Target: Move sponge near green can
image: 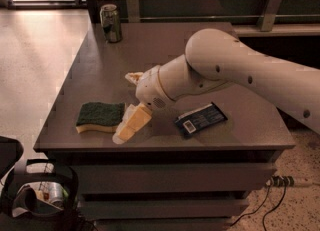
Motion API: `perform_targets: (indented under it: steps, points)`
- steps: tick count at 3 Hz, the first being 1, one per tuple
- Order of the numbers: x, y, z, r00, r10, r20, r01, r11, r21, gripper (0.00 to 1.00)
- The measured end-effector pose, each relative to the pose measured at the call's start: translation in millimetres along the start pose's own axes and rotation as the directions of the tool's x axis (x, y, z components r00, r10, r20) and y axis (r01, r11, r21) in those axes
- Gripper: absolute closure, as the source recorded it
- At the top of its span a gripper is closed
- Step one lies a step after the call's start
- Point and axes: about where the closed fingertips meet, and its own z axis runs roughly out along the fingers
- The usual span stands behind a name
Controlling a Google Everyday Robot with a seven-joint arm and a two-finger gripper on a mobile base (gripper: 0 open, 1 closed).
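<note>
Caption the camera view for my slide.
Tool open beside the sponge near the table front edge; green can stands upright at the far-left corner.

Cream gripper (126,108) beside green-topped yellow sponge (100,115); dark green can (111,23), blue barcoded packet (201,120).

Packet (200,119): dark blue, barcoded, flat on the tabletop (165,50), right of the gripper (129,106) near the front edge.
Tabletop: dark grey.
Floor (30,65): black bag (40,195) left, power strip (282,180) right.
</note>
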Motion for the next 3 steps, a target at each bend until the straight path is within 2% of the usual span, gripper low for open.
perform_targets:
  steps: [1,3]
  points:
    - [5.4,6.5,24.1,1.0,0.004,0.019,-0.003,0.9988,-0.048,0.03]
    - [5.5,10.5,32.6,1.0,-0.003,0.029,0.005,0.998,-0.063,0.49]
